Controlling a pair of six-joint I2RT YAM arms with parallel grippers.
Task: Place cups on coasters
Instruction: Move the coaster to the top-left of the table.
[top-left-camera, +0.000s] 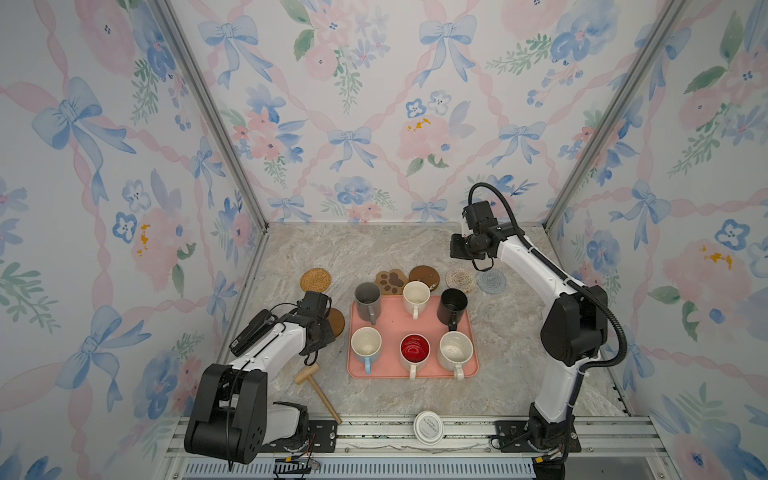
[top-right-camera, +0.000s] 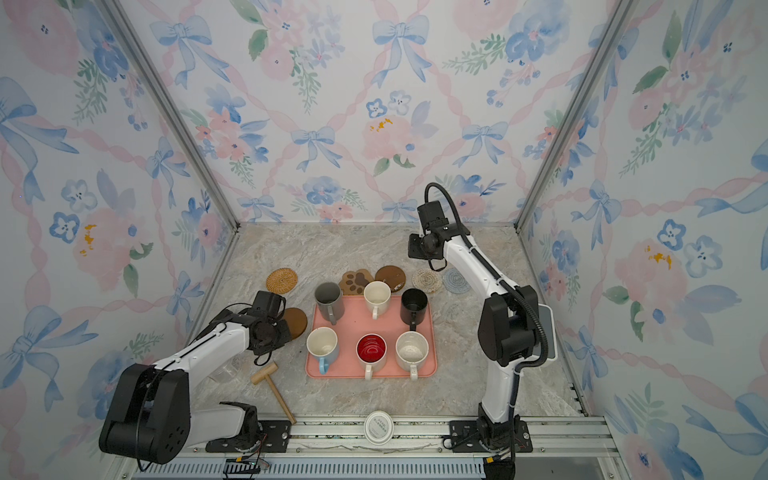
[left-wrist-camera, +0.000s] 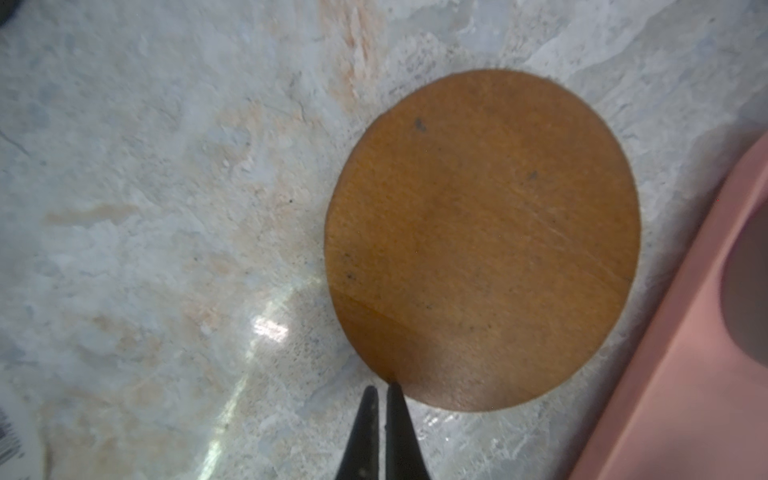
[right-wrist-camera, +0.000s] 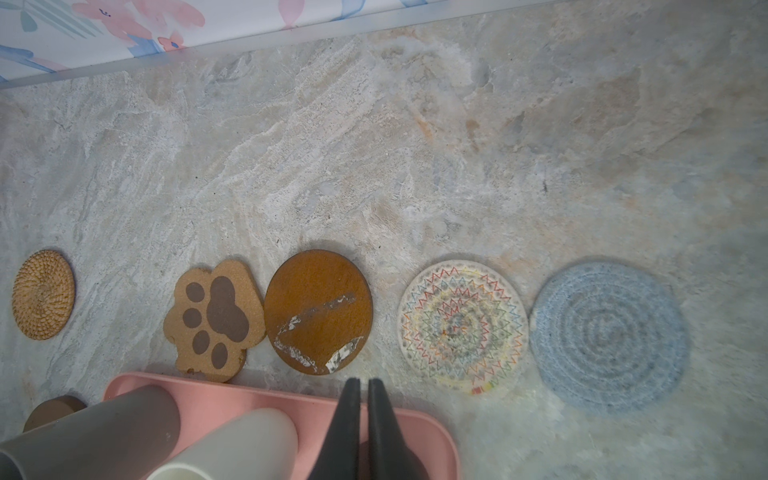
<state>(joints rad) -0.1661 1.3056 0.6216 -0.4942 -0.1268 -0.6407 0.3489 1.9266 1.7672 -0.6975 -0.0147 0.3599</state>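
The tray (top-left-camera: 392, 324) holds all six cups (top-left-camera: 416, 296) upright, handles pointing back toward the arm bases; I judge that nothing has been placed yet. Five coasters (top-left-camera: 461, 280) lie in a row just behind the tray, all bare. A sixth, the brown round (left-wrist-camera: 482, 241), lies just beside the tray's left rim.

My left gripper (left-wrist-camera: 382, 390) is pinched together on nothing, tips at that round's edge; I cannot tell whether they touch it. So the left arm is nearer: the blue-handled cup (top-left-camera: 365, 347) sits just across the rim, to the gripper's right.

My right gripper (right-wrist-camera: 360, 384) hangs high over the tray's back edge, jaws nearly together and empty.

In both top views the left wrist covers part of the round, and the grey cup (top-left-camera: 367, 300) hides part of the paw coaster (top-left-camera: 390, 281). The left wrist view shows no cup but part of the grey one.
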